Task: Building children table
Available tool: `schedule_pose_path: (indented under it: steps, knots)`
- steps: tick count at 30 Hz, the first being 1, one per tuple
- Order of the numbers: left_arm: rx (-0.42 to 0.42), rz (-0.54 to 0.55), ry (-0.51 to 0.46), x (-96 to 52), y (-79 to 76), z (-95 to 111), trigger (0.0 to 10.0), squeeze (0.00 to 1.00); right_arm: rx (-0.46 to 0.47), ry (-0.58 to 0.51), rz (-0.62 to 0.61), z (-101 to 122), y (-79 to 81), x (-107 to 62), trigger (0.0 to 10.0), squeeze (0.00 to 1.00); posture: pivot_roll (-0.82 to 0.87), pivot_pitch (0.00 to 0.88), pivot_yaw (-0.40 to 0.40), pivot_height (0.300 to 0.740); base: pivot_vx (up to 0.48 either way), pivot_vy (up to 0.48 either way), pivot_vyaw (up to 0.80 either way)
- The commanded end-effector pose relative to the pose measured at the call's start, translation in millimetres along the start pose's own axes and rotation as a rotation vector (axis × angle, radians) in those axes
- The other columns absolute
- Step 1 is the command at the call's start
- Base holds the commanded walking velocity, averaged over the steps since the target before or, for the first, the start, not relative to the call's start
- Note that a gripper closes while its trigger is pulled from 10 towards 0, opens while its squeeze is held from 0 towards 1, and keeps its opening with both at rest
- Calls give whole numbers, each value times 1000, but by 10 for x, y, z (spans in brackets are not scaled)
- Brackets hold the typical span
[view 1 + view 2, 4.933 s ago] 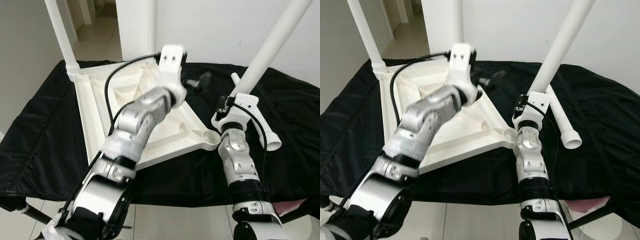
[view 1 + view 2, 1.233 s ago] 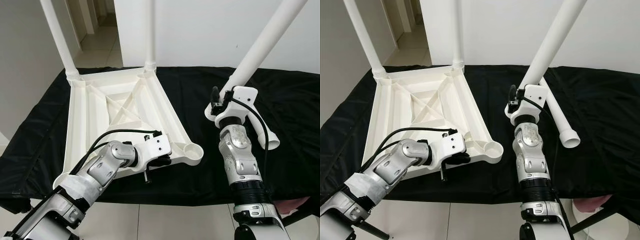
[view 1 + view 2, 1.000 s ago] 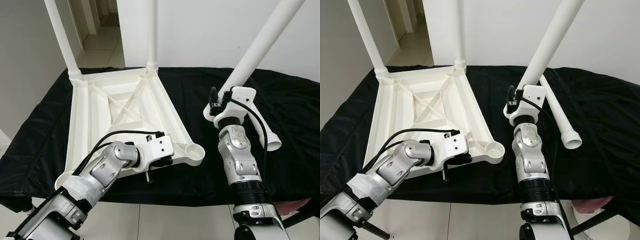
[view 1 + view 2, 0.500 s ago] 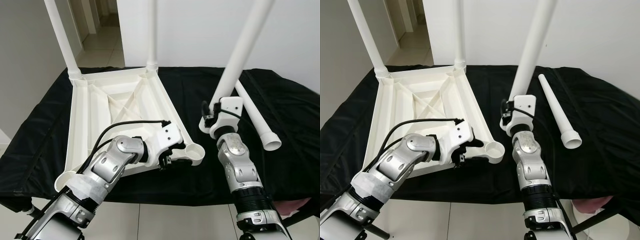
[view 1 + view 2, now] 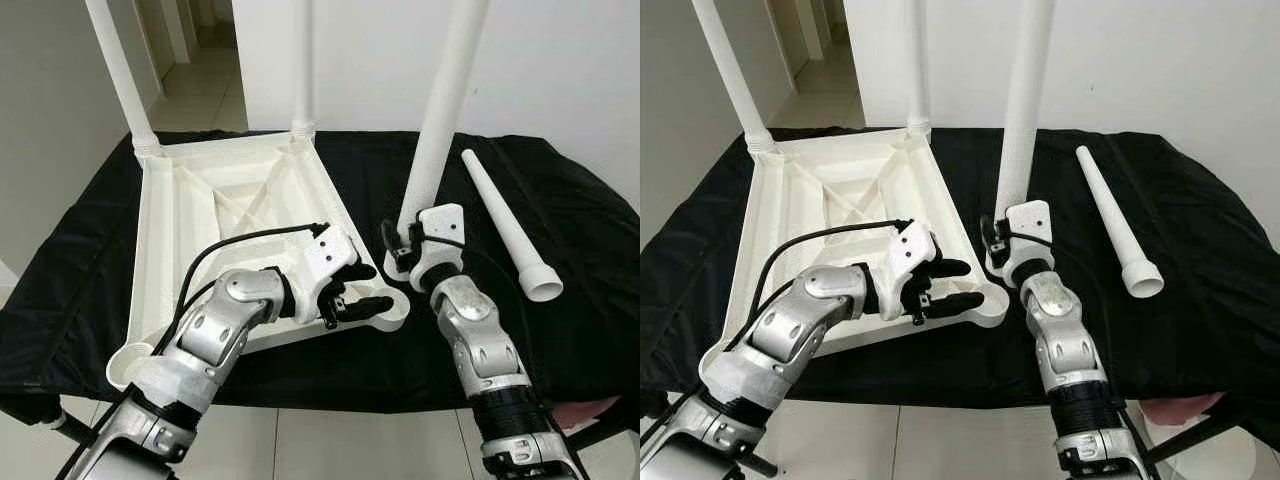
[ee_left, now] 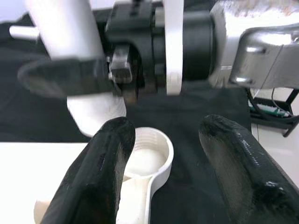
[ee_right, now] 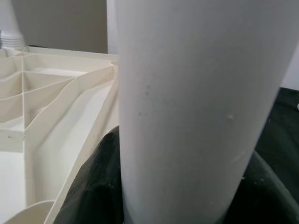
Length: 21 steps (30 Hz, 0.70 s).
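The white tabletop (image 5: 200, 220) lies upside down on a black cloth, with two legs (image 5: 120, 75) (image 5: 303, 60) standing in its far corners. My right gripper (image 5: 405, 238) is shut on a third white leg (image 5: 440, 130), held nearly upright with its lower end just above and beside the near-right corner socket (image 5: 395, 305). In the right wrist view that leg (image 7: 182, 102) stands between the dark fingers (image 7: 93, 186). My left gripper (image 5: 362, 290) is open at the same corner, its fingers (image 6: 100, 172) on either side of the socket (image 6: 149, 154), holding nothing.
A fourth loose leg (image 5: 505, 225) lies on the cloth to the right, wide end toward me. The near-left corner socket (image 5: 125, 365) hangs at the cloth's front edge. White walls stand behind, and a doorway opens at the far left.
The right gripper has swung its leg from tilted to nearly upright and carried it left to the corner socket. The left gripper has come down from above the tabletop to the socket.
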<state>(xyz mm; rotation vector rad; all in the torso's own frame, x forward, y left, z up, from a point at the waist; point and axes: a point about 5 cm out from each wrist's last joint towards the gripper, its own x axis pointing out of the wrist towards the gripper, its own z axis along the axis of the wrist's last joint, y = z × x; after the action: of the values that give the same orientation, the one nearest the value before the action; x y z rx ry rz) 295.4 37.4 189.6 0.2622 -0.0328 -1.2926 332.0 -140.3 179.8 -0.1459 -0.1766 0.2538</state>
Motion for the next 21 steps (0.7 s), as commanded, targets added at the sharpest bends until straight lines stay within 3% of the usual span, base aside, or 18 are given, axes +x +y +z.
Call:
schedule_pose_path:
  steps: [1, 10, 21]
  knots:
    - [15, 185, -13, -36, 88, 6, 10000, 0, 12, -20, 24, 17, 38, -21, 10000, 0, 37, 52, 4, 740, 0, 0, 0]
    - [-32, 165, 8, -120, 34, -104, 10000, 0, 6, -42, 64, -13, 92, -96, 10000, 0, 41, 54, -3, 740, 0, 0, 0]
    - [-76, 118, 7, -196, -44, -151, 10000, 0, 81, -24, 85, -135, 97, -352, 10000, 0, 43, 64, -6, 740, 0, 0, 0]
